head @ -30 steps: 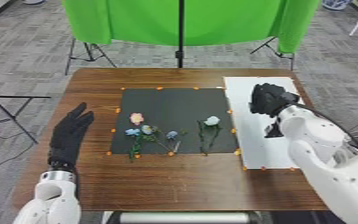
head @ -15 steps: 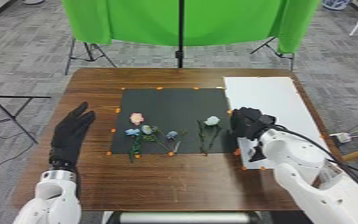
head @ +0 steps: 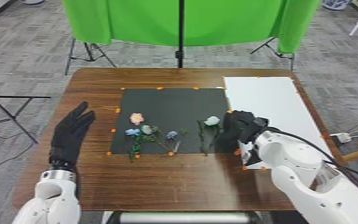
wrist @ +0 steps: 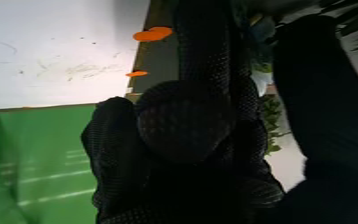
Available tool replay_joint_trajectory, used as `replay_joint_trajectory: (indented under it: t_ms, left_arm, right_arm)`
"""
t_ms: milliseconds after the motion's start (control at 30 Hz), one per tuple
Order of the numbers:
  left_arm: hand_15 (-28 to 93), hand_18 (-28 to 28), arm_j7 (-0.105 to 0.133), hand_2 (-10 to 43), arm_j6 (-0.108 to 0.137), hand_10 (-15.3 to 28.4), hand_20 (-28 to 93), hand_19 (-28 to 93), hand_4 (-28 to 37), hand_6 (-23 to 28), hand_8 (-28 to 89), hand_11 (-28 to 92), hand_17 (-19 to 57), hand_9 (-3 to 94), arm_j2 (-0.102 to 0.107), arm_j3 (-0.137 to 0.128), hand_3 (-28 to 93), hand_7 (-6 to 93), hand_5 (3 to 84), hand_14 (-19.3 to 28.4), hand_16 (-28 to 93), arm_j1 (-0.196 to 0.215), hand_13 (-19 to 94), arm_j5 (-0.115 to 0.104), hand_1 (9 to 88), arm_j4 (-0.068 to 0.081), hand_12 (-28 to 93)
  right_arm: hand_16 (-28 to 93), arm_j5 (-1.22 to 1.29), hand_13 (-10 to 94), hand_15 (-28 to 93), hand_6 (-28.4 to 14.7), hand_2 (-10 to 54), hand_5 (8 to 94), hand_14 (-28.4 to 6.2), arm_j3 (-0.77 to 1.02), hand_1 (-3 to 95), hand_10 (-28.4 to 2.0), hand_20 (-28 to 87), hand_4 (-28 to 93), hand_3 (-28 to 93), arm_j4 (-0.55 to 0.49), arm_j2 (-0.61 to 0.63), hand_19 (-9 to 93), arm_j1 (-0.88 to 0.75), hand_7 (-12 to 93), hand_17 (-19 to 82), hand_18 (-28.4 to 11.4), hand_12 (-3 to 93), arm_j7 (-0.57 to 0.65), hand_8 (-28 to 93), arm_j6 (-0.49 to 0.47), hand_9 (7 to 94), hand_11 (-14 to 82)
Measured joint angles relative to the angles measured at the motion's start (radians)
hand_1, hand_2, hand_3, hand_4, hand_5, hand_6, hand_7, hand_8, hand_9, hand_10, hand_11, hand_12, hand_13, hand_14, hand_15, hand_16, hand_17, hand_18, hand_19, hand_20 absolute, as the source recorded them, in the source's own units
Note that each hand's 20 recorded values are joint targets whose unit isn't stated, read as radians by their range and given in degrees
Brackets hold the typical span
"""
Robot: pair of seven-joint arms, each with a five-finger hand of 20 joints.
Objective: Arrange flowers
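R hand (head: pixel 241 127) is at black mat's (head: pixel 173 106) R edge by white sheet (head: pixel 269 97), just beside white flower (head: pixel 212 121); fingers nearly closed, nothing gripped. L hand (head: pixel 67 137) is over desk (head: pixel 162 192), L of mat, fingers straight, empty. Pink flower (head: pixel 136 118) & blue flowers (head: pixel 133 132) are on mat's L half, stems toward near edge.

The bench (head: pixel 158 197) is brown wood with visible grain and a soft sheen; the dark mat (head: pixel 171 102) on it looks matt and smooth. The green backdrop (head: pixel 131 25) is draped cloth, the right robot hand (head: pixel 238 126) wears textured, mesh-like black fabric, and its white arm (head: pixel 304 175) looks smooth, like plastic.
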Motion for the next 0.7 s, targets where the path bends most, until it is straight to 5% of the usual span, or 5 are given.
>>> replay_joint_trajectory:
  t_ms: [400,467,600,667,700]
  left_arm:
    - [8,10.4,-0.001,-6.2,-0.001,13.5,15,1,-20.2,3.4,-5,13,3.4,42.6,0.002,-0.001,65,8.9,41.7,15.4,2,0.001,30,0.004,23.3,0.0,12]
    - [8,10.4,-0.001,-6.1,-0.001,13.5,15,1,-20.2,3.5,-5,13,3.4,42.6,0.002,-0.001,65,8.9,41.7,15.4,2,0.001,30,0.005,23.4,0.0,12]
    - [8,10.3,-0.001,-5.9,-0.003,13.5,15,1,-20.2,3.5,-5,13,3.4,42.7,0.002,0.003,65,9.0,42.0,15.3,2,0.001,30,0.014,23.3,0.0,12]
    - [8,10.2,-0.001,-5.8,-0.008,13.4,15,1,-20.3,3.5,-5,13,3.4,42.8,0.002,0.006,65,9.0,42.1,15.3,2,0.001,30,0.033,23.4,0.0,12]
    - [8,10.1,-0.001,-5.7,-0.012,13.4,15,1,-20.3,3.4,-5,13,3.4,42.8,0.002,0.008,65,9.0,42.2,15.2,2,0.001,30,0.05,23.4,-0.001,12]
  right_arm:
    - [35,0.037,93,54,-1.0,-9.5,76.4,-2.4,0.114,23.3,-12.1,51,-14,54,-0.064,-0.016,93,-0.037,20,63,-11.8,21.4,-0.003,-8,-0.093,87.6,23.6]
    - [35,0.072,91,52,-0.9,-5.3,76.5,-3.7,0.172,22.6,-12.7,49,-13,56,-0.09,-0.025,93,-0.056,20,61,-12.7,21.7,0.002,-8,-0.1,87.5,23.6]
    - [29,0.232,75,36,-0.9,-0.4,68.0,-11.3,0.304,22.1,-14.9,42,-13,58,-0.121,-0.065,72,-0.11,17,45,-15.3,20.4,0.015,-8,0.01,76.1,17.3]
    - [25,0.359,48,17,-0.3,1.5,52.3,-14.1,0.377,17.1,-15.6,36,-14,63,-0.122,-0.106,30,-0.152,12,25,-15.3,16.9,-0.001,-8,0.155,56.3,8.8]
    - [23,0.421,39,12,0.0,2.0,46.2,-14.2,0.415,15.2,-15.3,33,-15,64,-0.121,-0.133,17,-0.176,10,20,-14.7,15.7,-0.027,-8,0.228,48.8,6.5]
